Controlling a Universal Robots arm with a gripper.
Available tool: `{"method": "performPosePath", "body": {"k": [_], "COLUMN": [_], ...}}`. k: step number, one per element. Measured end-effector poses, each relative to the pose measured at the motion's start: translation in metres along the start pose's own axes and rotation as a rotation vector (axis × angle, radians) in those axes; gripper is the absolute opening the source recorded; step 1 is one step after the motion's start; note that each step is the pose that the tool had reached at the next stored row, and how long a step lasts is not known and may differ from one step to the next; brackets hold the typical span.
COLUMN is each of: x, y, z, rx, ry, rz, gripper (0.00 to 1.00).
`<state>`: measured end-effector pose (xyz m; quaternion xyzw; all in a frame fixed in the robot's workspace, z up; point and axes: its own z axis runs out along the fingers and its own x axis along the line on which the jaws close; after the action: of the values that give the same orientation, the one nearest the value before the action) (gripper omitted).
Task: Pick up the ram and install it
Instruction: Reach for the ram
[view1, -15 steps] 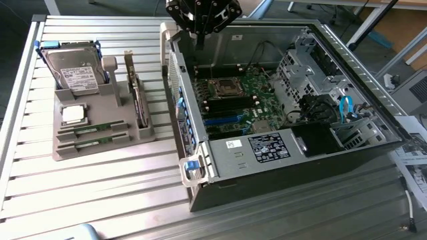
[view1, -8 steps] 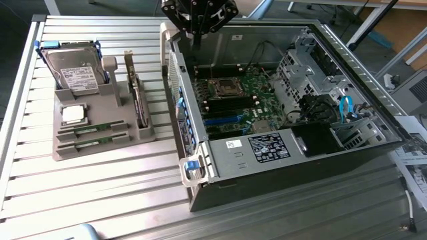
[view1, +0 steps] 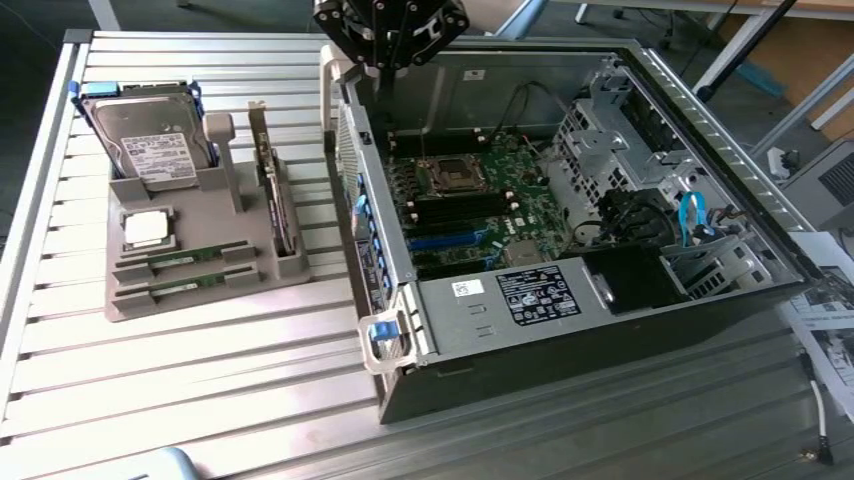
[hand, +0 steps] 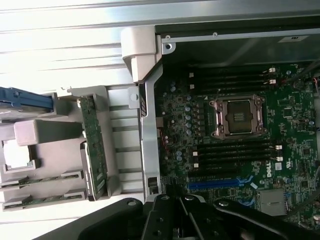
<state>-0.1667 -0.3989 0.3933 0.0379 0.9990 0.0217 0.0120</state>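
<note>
Just to the exterior view's left of the open computer case (view1: 561, 350): a grey holder (view1: 254, 275) on the slatted table (view1: 174, 400), loaded with parts. Farthest from the case, an upright hard drive (view1: 150, 145) and a square silver processor chip (view1: 144, 228). A little closer to the case, flat in the holder's grooves, the ram (view1: 180, 259) and a second ram stick (view1: 174, 291), both outside the case and untouched. Closest to the case on that side, standing on edge, a taller green expansion card (view1: 275, 195). Above the case's far corner on the exterior view's left, the gripper (view1: 388, 55), pinched fully together. Holds nothing visible. Inside the case, the motherboard (view1: 481, 200), with an uncovered processor socket (view1: 447, 178) and rows of black memory slots (view1: 461, 212) just beside it. Toward the case's side on the exterior view's right, a blue cable (view1: 691, 215).
</note>
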Motion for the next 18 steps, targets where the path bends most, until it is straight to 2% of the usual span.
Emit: {"method": "performPosePath", "body": {"k": [18], "x": [0.019], "y": [-0.0014], "z": [-0.0005], "rx": [0.0000], "ry": [0.0000], "rz": [0.000], "gripper": [0.10]}}
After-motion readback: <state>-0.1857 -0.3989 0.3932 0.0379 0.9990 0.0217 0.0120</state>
